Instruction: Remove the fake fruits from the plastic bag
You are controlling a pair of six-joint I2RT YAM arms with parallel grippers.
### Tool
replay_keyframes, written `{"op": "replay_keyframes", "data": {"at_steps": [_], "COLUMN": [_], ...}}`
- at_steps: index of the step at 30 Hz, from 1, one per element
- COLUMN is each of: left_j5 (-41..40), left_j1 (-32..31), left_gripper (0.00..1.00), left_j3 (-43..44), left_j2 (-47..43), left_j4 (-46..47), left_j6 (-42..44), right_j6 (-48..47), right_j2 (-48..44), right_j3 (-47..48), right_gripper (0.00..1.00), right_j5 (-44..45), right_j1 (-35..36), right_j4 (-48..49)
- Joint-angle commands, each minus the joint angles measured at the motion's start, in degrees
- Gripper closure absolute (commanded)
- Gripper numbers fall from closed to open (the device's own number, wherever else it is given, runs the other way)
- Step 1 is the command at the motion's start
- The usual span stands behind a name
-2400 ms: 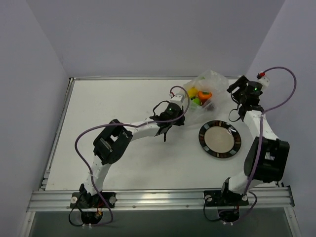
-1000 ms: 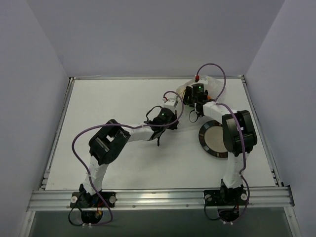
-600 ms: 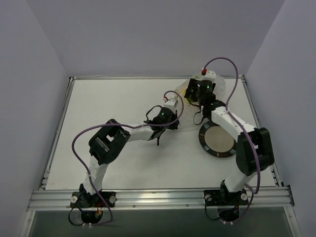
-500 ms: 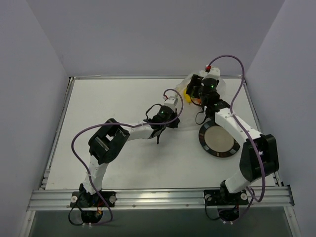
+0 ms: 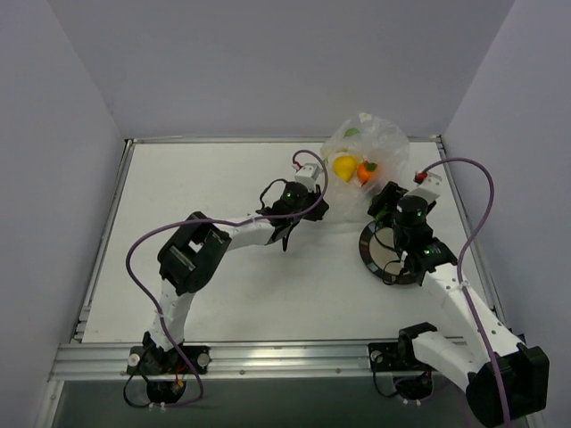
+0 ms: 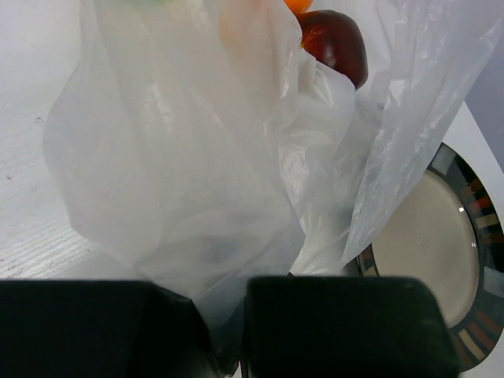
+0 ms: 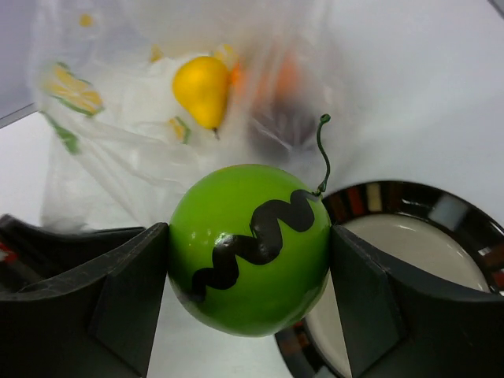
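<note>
The plastic bag stands bunched at the table's far right, with the yellow fruit and the orange fruit inside. My left gripper is shut on a fold of the bag, and the dark red fruit shows through the film. My right gripper is shut on the bright green fruit, which has a black zigzag. It holds the fruit outside the bag, above the plate's far rim. The yellow fruit sits in the bag beyond it.
The round black-rimmed plate lies just in front of the bag, under my right gripper. It also shows in the left wrist view and the right wrist view. Grey walls stand close behind and to the right.
My right gripper has pulled back out of the bag toward the plate with the green fruit in it. The bag now stands taller and fuller. The left gripper still holds its edge.
</note>
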Motion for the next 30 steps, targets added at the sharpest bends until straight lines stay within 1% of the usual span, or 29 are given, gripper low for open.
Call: {"op": "replay_keyframes", "data": {"at_steps": [1,2,3,6,10,14,15,17,18,21,24,26,27,29,30], "left_j5": [1.17,1.08,1.26,1.96,2.22,1.96,1.87,1.78,1.7,2.4,2.49,2.49,2.4,2.31,2.31], "left_j1": [0.31,0.31,0.22,-0.13,-1.1,-1.27,-1.27,-1.27,-1.27,-1.27,-1.36,-1.36,-1.36,-1.45,-1.45], "left_gripper": [0.98,0.98,0.98,0.97,0.98,0.98,0.98,0.98,0.98,0.98,0.98,0.98,0.98,0.98,0.98], "left_j3": [-0.45,-1.33,-1.69,-2.04,-1.6,-1.43,-1.43,-1.43,-1.43,-1.16,-1.16,-1.16,-1.16,-1.07,-1.07], "left_j2": [-3.47,-3.64,-3.73,-3.73,-3.73,-4.52,-4.61,-4.7,-4.53,-3.91,-3.47,-3.38,-3.38,-3.47,-3.47], "left_j4": [4.65,5.0,5.61,6.41,6.24,5.8,5.62,5.53,5.62,5.71,5.8,5.88,5.8,5.71,5.62], "left_j6": [-0.54,-0.63,-1.06,-1.77,-1.6,-1.16,-0.81,-0.8,-0.8,-1.24,-1.42,-1.42,-1.33,-1.24,-1.24], "right_j6": [5.94,7.6,8.31,9.37,8.85,7.97,8.05,8.4,8.41,7.71,6.3,5.25,4.72,3.93,3.49], "right_j2": [-5.51,-6.22,-5.97,-3.6,0.0,6.76,7.13,6.35,5.56,2.05,-2.35,-6.3,-7.53,-8.95,-8.6], "right_j3": [-8.89,-10.32,-11.29,-13.58,-14.02,-11.83,-11.74,-12.26,-12.79,-12.8,-10.69,-8.85,-8.14,-5.34,-4.19], "right_gripper": [0.55,0.56,0.56,0.57,0.55,0.52,0.48,0.44,0.33,0.11,0.1,0.11,0.15,0.17,0.21], "right_j5": [7.21,5.82,4.41,1.59,1.41,-0.35,-0.26,0.88,1.32,2.64,1.94,-0.77,-2.01,-5.43,-5.88], "right_j1": [-3.56,-5.05,-8.2,-11.47,-12.8,-13.59,-13.59,-13.85,-14.03,-14.29,-14.29,-14.21,-13.6,-12.28,-9.31], "right_j4": [-4.53,-4.53,-4.36,-2.08,1.87,2.23,2.41,3.02,3.11,2.33,-1.1,-2.16,-2.25,-2.16,-2.07]}}
